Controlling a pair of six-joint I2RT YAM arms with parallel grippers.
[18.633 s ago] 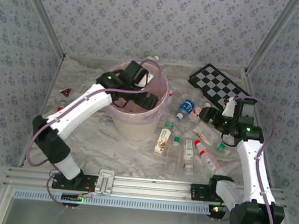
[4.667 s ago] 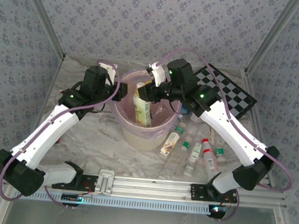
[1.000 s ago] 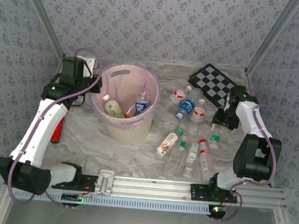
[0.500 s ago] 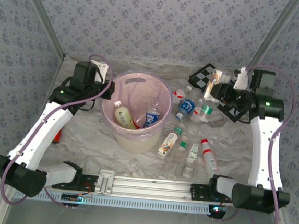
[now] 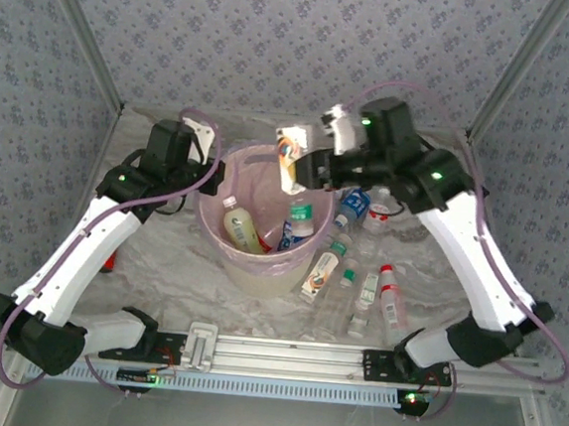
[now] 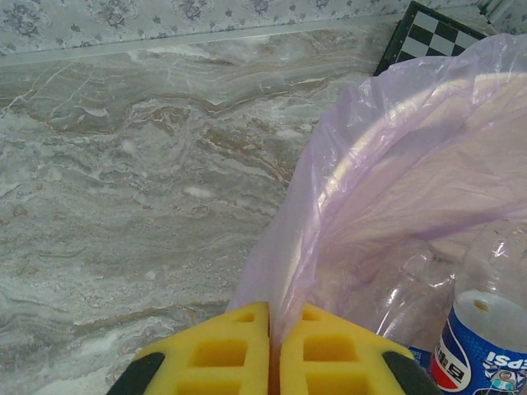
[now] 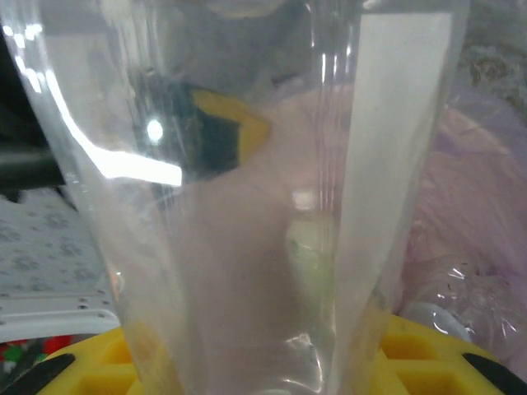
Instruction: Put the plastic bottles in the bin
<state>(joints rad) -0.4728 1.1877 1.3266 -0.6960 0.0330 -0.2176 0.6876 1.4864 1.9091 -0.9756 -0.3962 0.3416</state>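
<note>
The cream bin (image 5: 260, 263) with its pink bag stands left of centre. My left gripper (image 5: 206, 174) is shut on the bag's rim (image 6: 284, 271) at the bin's left side, its yellow fingers (image 6: 218, 354) pinching the film. My right gripper (image 5: 311, 165) is shut on a clear bottle (image 5: 290, 161) with an orange-white label and holds it over the bin's mouth. That bottle (image 7: 247, 206) stands between the yellow fingers (image 7: 428, 354). Inside the bin lie a yellowish bottle (image 5: 240, 227) and a blue-labelled one (image 5: 296, 224), a Pepsi bottle (image 6: 486, 329). Several bottles (image 5: 363, 280) lie on the table right of the bin.
The chequered board (image 6: 432, 33) lies at the back right. A red object (image 5: 111, 258) sits by the left arm. The metal rail (image 5: 302, 359) runs along the near edge. Patterned walls close in the back and both sides.
My right arm has swung left from the board side to above the bin, carrying the bottle. My left gripper has stayed on the bag's rim, and the bin has shifted slightly.
</note>
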